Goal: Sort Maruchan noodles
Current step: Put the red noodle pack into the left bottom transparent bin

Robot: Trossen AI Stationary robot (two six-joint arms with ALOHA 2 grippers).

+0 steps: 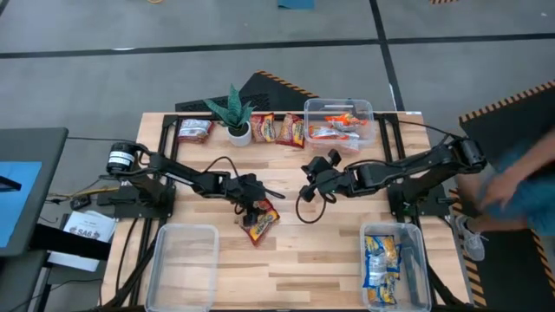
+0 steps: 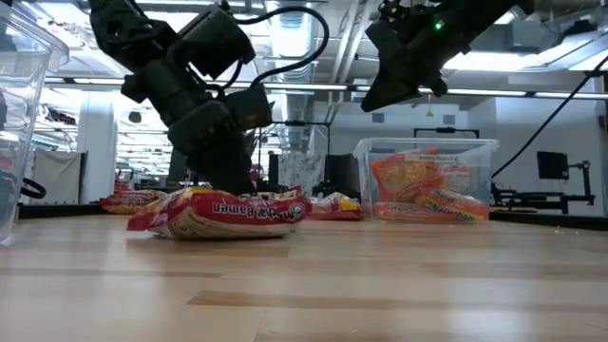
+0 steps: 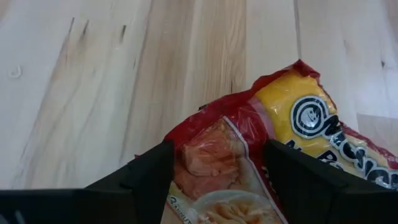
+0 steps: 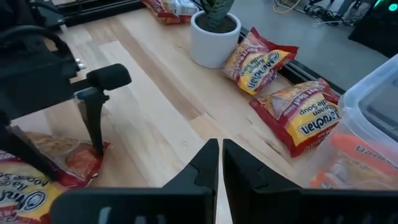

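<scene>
A red-and-yellow Maruchan packet (image 1: 261, 222) lies flat on the middle of the table, also seen in the low view (image 2: 223, 214). My left gripper (image 1: 250, 206) is down on this packet's end and part open around it. My right gripper (image 1: 316, 179) is shut and hangs above the table's middle, right of the packet, touching nothing. Three more packets (image 1: 264, 128) lie along the far edge beside a potted plant (image 1: 236, 117). Orange packets fill the far right bin (image 1: 338, 121), and blue-yellow ones the near right bin (image 1: 386, 264). My left gripper has the red end of the packet (image 3: 214, 152) between its two fingers (image 3: 149, 171). The fingers come from above, pointing down, one on each side edge. The film lies unpinched between them. The packet's rest (image 2: 237, 217) lies on the table.
A clear bin (image 1: 182, 260) stands at the near left corner. A person (image 1: 520, 182) shows at the table's right edge. Bare wood (image 1: 321, 251) lies between the two near bins. The plant in its white pot (image 4: 214, 34) and two packets (image 4: 258, 59) show ahead of my right gripper.
</scene>
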